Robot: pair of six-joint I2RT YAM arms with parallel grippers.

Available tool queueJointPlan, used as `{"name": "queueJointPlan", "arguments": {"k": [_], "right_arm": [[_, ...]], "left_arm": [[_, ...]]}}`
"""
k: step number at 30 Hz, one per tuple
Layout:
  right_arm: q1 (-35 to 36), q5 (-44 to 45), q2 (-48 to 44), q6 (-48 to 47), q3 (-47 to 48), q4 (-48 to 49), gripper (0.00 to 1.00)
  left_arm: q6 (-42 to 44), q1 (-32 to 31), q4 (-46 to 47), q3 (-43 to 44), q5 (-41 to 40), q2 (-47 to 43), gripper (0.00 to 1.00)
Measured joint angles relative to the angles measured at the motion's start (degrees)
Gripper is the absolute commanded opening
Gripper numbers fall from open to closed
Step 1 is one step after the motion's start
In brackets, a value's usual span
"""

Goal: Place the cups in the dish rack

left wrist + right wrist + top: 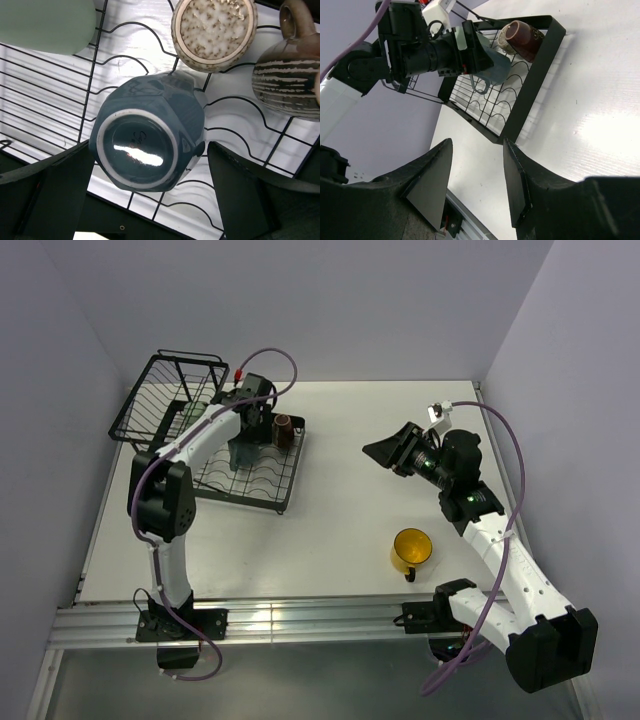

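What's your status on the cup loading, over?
Left fingers open around teal mug, upside down over dish rack. Right fingers open, empty. Yellow mug on table, not yet loaded. Nothing seen blocking it.

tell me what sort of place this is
Probably a robot lab test cell, not a kitchen: a bare white table boxed in by blank walls, a left arm and right arm bolted to a metal rail, with a dish rack and yellow mug as props.

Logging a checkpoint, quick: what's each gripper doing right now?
Left gripper: open around the upside-down dark teal glazed ceramic mug.
Right gripper: open, nothing between its fingers.
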Motion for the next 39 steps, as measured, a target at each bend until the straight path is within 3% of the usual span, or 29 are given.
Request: {"name": "queueJointPlan", "arguments": {"k": [18,39], "right_arm": [[0.6,3.7,-0.3,-2.6,1.7,-6.3,0.53],[0.8,4.5,-0.6,-3.2,2.1,-7.1,0.53]], "left_arm": [[0.0,-2.8,-5.4,1.3,0.1,-0.2,0.99],[2.6,-4.5,-6.8,2.8,-0.6,1.0,0.99]]}}
